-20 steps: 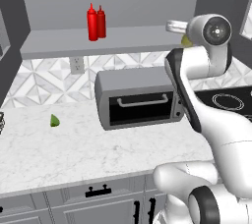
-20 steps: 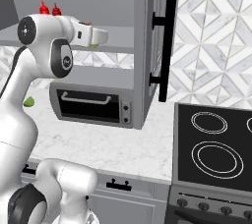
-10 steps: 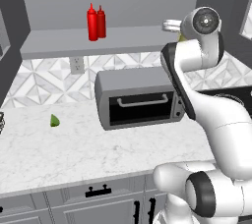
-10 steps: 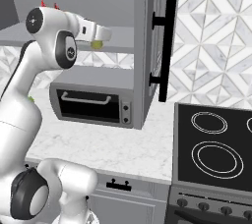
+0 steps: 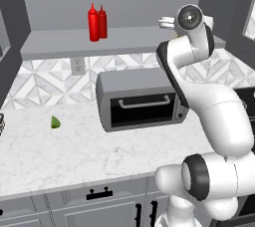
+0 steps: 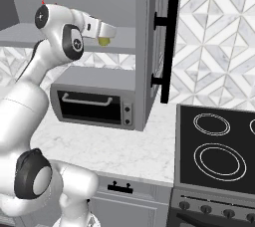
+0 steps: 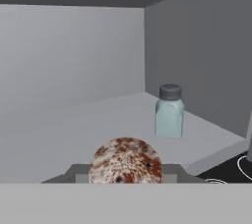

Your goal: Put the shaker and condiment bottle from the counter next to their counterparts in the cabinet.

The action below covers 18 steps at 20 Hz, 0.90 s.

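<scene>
My gripper (image 6: 106, 36) is shut on the olive-yellow shaker (image 6: 103, 41) and holds it just above the cabinet shelf (image 5: 134, 39). In the hand view the shaker's speckled top (image 7: 126, 161) sits between my fingers, and my gripper (image 7: 126, 173) faces into the grey cabinet (image 7: 74, 56). The pale teal-grey shaker (image 7: 170, 112) stands upright on the shelf ahead and to the right, near the side panel. Two red squeeze bottles (image 5: 96, 22) stand side by side at the shelf's left; I cannot tell which one is the condiment bottle from the counter.
A grey toaster oven (image 5: 142, 102) sits on the marble counter (image 5: 74, 151) under the shelf. A small green thing (image 5: 55, 122) lies at the counter's left. The open cabinet door (image 6: 159, 47) with its black handle hangs right of my hand, above the stove (image 6: 219, 146).
The arm has swung the hand with the shaker further in over the cabinet shelf. The grip has not changed.
</scene>
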### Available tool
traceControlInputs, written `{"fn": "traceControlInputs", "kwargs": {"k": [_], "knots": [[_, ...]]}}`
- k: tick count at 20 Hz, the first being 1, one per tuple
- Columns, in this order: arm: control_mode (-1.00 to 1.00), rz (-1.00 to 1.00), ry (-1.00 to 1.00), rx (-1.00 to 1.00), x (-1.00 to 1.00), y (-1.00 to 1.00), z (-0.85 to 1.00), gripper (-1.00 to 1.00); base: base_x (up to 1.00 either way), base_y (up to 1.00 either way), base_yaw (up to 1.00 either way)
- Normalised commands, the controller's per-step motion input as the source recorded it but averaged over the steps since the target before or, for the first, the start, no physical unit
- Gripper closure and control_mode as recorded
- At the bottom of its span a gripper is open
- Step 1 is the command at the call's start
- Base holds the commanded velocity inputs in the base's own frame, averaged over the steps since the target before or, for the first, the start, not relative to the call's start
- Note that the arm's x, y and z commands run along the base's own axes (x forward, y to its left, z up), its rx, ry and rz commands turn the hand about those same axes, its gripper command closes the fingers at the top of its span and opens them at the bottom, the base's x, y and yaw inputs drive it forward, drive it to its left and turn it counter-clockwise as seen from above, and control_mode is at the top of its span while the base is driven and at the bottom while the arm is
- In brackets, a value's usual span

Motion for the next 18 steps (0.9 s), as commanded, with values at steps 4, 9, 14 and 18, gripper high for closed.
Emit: {"fn": "traceControlInputs", "kwargs": {"k": [4, 9, 14, 18], "knots": [[-1.00, -0.03, 0.00, 0.00, 0.44, -0.28, -0.17, 1.00, 0.00, 0.00, 0.00], [-1.00, -0.03, 0.00, 0.00, 0.35, -0.27, -0.11, 1.00, 0.00, 0.00, 0.00], [-1.00, -0.04, 0.00, -0.01, 0.31, -0.16, -0.11, 1.00, 0.00, 0.00, 0.00], [-1.00, -0.05, 0.00, -0.02, 0.30, -0.09, -0.16, 1.00, 0.00, 0.00, 0.00]]}}
